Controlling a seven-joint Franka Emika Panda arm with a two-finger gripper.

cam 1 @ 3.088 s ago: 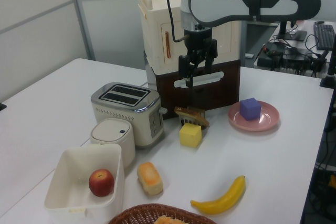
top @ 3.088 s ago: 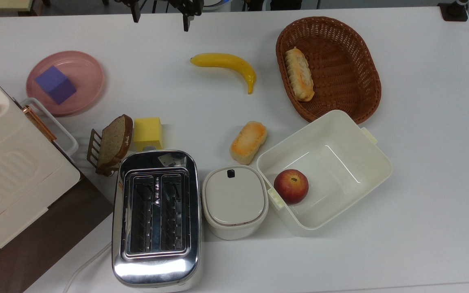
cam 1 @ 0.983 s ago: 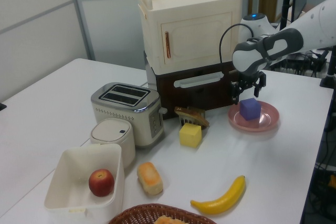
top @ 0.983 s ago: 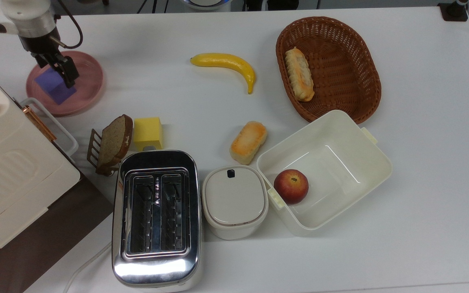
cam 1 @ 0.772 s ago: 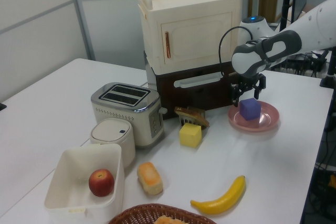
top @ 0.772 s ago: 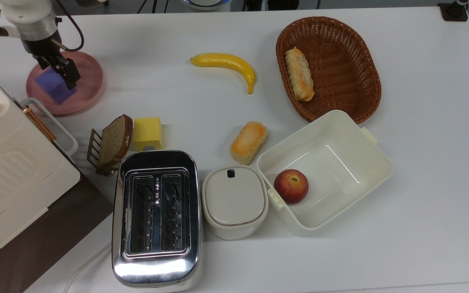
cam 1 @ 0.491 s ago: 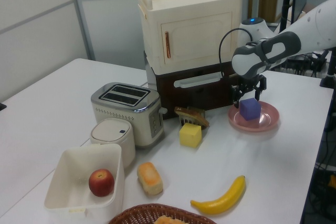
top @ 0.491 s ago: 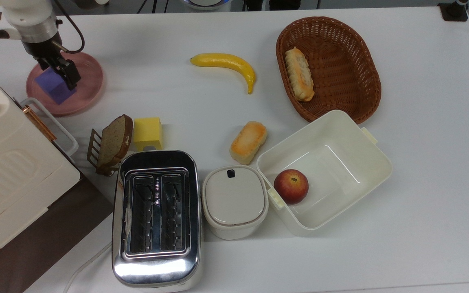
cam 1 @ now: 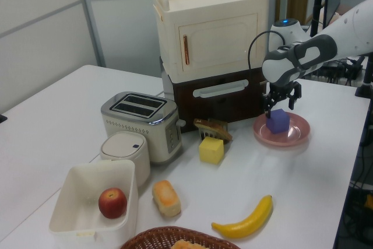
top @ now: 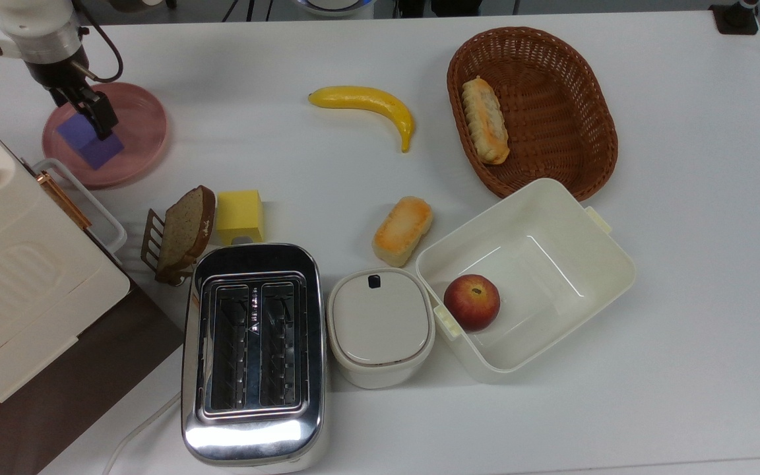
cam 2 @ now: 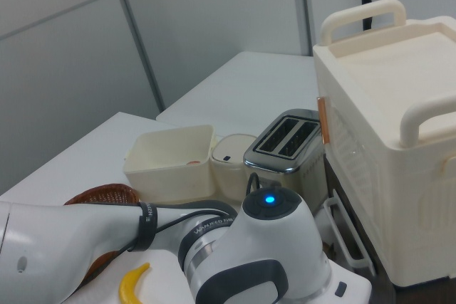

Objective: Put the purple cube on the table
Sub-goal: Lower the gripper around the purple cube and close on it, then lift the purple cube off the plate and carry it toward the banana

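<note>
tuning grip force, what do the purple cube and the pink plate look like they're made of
Purple cube: matte, even colour with no glare, sharp plain faces; likely foam or painted wood, can't tell which. Pink plate: smooth with a soft sheen and a raised rim; looks like plastic or glazed ceramic.

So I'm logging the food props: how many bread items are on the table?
3. A slice of bread stands in the small rack beside the yellow block, an orange-topped bun lies on the table, and a long roll lies in the wicker basket.
</note>
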